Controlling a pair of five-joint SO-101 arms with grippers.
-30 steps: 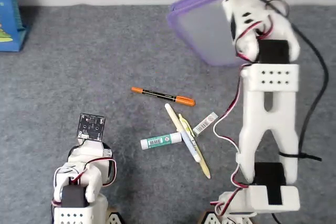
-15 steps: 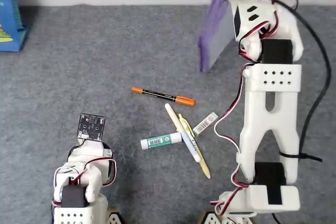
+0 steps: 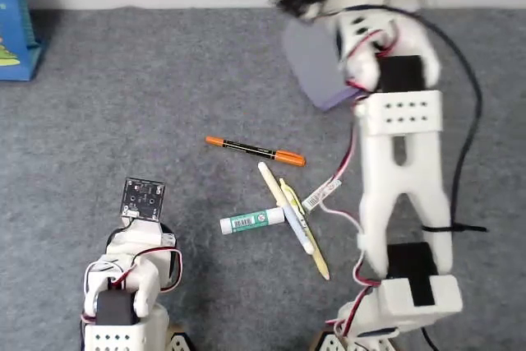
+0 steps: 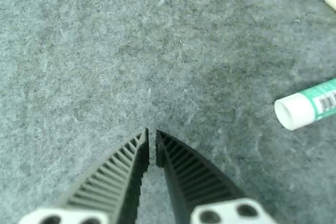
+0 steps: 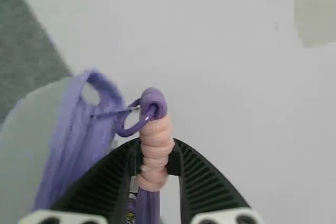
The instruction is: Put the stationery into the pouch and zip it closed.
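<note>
Purple translucent pouch [image 3: 316, 67], flat and soft-edged, hangs in the air above the grey felt table [image 3: 123, 104], partly hidden behind the right arm. The right gripper [image 5: 155, 148] is clamped on its pink ribbed zipper pull [image 5: 155, 129]. The left gripper [image 4: 151, 135], ridged fingers together, holds nothing above bare felt. An orange-capped marker [image 3: 255, 151], a cylindrical glue stick [image 3: 251, 221] and slim pens [image 3: 296, 219] lie mid-table.

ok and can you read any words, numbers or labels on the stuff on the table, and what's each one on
Nothing is clear enough to quote.
glue stick: green label with print and barcode-like bars, too small to read.
small white item: label with marks, too blurred to read.
orange-capped marker: any print on the dark barrel is unreadable.
blue box: a coloured picture, no legible words.
</note>
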